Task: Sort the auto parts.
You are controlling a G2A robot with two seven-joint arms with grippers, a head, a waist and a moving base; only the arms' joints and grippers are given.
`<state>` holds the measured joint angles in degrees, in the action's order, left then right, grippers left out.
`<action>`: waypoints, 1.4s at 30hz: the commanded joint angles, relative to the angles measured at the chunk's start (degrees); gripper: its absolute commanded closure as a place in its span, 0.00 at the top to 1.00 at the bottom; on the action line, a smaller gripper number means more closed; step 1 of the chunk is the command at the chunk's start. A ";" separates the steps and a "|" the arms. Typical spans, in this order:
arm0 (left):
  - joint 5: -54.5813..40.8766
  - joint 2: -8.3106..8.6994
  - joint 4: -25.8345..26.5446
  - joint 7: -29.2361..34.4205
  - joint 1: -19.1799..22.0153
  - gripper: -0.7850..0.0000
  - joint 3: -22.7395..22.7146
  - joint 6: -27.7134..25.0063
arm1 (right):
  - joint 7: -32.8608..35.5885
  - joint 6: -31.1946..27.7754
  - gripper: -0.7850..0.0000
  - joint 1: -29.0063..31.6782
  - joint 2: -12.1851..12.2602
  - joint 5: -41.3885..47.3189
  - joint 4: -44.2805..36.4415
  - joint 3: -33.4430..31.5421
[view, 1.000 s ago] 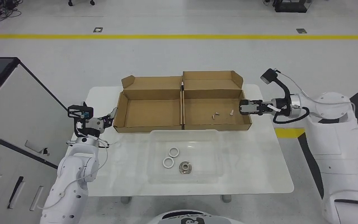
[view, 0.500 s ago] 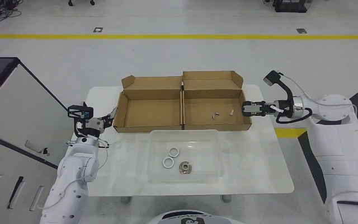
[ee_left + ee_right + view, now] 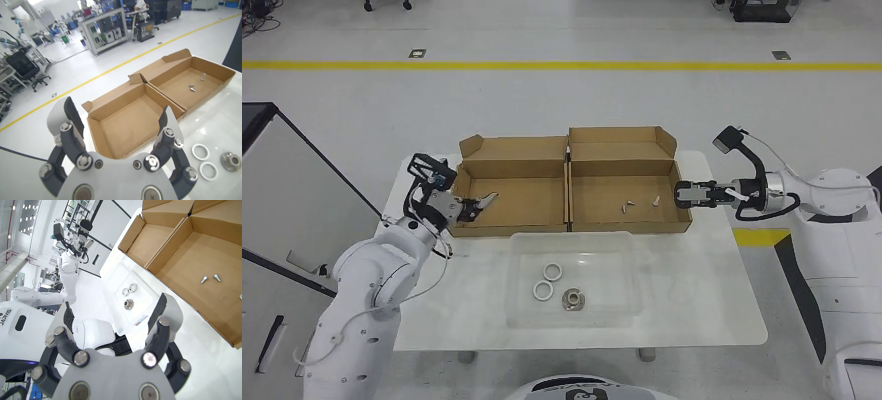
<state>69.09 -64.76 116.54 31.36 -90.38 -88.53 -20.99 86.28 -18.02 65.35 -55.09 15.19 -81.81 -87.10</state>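
Two white rings [image 3: 554, 271] [image 3: 542, 290] and a metal flange [image 3: 571, 298] lie in a clear tray [image 3: 607, 265] at the table's front. Three small bolts [image 3: 625, 208] [image 3: 655, 200] rest in the right cardboard box [image 3: 597, 190]. The left cardboard box [image 3: 522, 190] holds nothing. My left gripper [image 3: 482, 203] [image 3: 118, 113] hangs open over that box's front left corner, with nothing between its fingers. My right gripper [image 3: 679, 193] [image 3: 113, 309] is open at the right box's outer wall. The right wrist view shows the rings [image 3: 128, 289], the flange [image 3: 128, 303] and the bolts [image 3: 204, 279].
Both boxes stand side by side at the back of the white table [image 3: 692, 290], flaps raised behind them. In the left wrist view the rings [image 3: 200, 151] and flange [image 3: 230, 161] lie just past the box's front wall. Bare tabletop flanks the tray.
My left arm has swung in from the table's left edge to the left box's front corner. The right gripper drew back slightly to the right, then held still.
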 commanded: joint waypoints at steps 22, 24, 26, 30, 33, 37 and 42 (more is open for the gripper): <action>-17.31 -0.82 0.44 52.70 28.96 1.00 28.28 0.76 | 0.00 0.00 1.00 0.00 0.00 0.00 -0.01 0.00; -18.64 -0.60 -0.80 54.20 31.60 1.00 31.61 2.26 | 0.00 0.00 1.00 0.00 0.00 0.00 -0.01 0.00; -21.71 -0.38 -1.75 55.89 33.86 1.00 34.54 3.96 | 0.00 0.00 1.00 0.00 0.00 0.00 -0.01 0.00; -26.54 0.21 -4.24 56.64 36.78 1.00 39.50 4.71 | 0.00 0.00 1.00 0.00 0.00 0.00 -0.01 0.00; -28.72 0.61 -5.08 56.64 38.02 1.00 42.64 4.90 | 0.00 0.00 1.00 0.00 0.00 0.00 -0.01 0.00; -30.77 0.77 -5.57 56.64 39.90 1.00 45.86 5.97 | 0.00 0.00 1.00 0.00 0.00 0.00 -0.01 0.00; -32.89 0.59 -7.22 56.55 40.79 1.00 49.01 5.89 | 0.00 0.00 1.00 0.00 0.00 0.00 -0.01 0.00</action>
<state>36.55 -64.10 109.65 87.99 -49.64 -40.02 -15.07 86.28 -18.02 65.35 -55.09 15.19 -81.81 -87.10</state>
